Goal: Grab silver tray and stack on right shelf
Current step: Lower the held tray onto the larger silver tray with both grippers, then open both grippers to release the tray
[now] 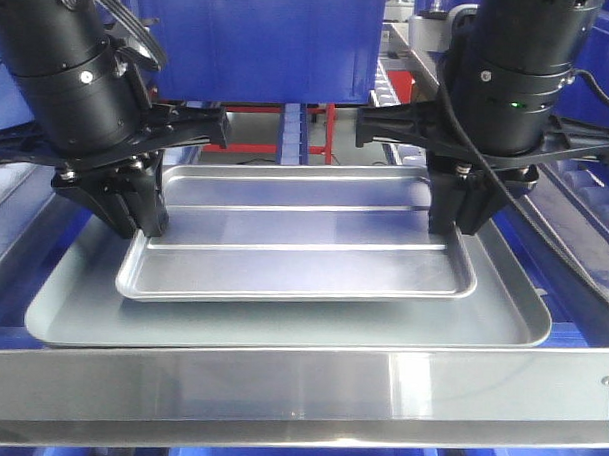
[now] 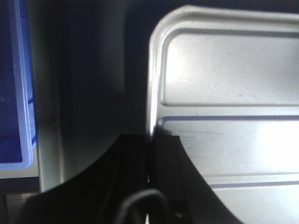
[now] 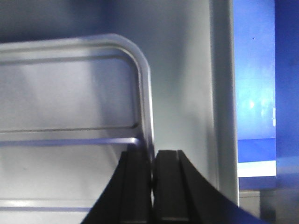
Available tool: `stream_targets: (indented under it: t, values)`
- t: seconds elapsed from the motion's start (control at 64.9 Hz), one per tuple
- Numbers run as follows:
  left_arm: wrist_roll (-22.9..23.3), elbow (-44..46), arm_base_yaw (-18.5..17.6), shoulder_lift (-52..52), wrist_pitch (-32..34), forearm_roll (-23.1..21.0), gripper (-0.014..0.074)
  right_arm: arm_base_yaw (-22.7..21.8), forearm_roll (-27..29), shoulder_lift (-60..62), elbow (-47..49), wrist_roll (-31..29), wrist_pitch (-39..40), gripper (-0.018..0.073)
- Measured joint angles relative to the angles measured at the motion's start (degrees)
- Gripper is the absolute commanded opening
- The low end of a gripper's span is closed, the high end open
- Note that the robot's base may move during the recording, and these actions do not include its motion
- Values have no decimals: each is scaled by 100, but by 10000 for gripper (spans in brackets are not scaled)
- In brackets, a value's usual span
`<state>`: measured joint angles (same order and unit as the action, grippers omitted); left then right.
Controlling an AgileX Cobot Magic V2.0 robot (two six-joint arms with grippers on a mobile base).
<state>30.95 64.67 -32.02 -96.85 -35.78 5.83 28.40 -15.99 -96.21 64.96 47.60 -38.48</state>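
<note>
My left gripper and right gripper each pinch a short-end rim of the shiny rectangular silver tray, whose long axis runs left to right between them. It sits inside the larger matte grey tray, behind the flat steel front bar. Both wrists point down at a slant.

No readable text or labels

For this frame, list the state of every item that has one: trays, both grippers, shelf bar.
Silver tray: gripped at both short edges, lying inside the grey tray.
Grey tray: flat, behind the front bar, under the silver tray.
Left gripper: shut on the silver tray's rim.
Right gripper: shut on the silver tray's rim.
Front bar: bare, nothing on it.
</note>
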Motion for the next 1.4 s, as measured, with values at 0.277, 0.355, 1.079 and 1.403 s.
stream_targets:
  t: [0.277, 0.355, 1.079, 1.403]
  values:
    - [0, 7, 0, -205, 12, -35, -99, 0, 0, 0, 0, 0, 0, 57]
    - [0, 7, 0, -258, 23, -70, -99, 0, 0, -9, 0, 0, 0, 57]
    - [-63, 21, 248, -267, -77, -382, -99, 0, 55, -9, 25, 0, 121, 57]
    - [-178, 21, 277, -267, -87, -426, -96, 0, 69, -9, 25, -9, 145, 57]
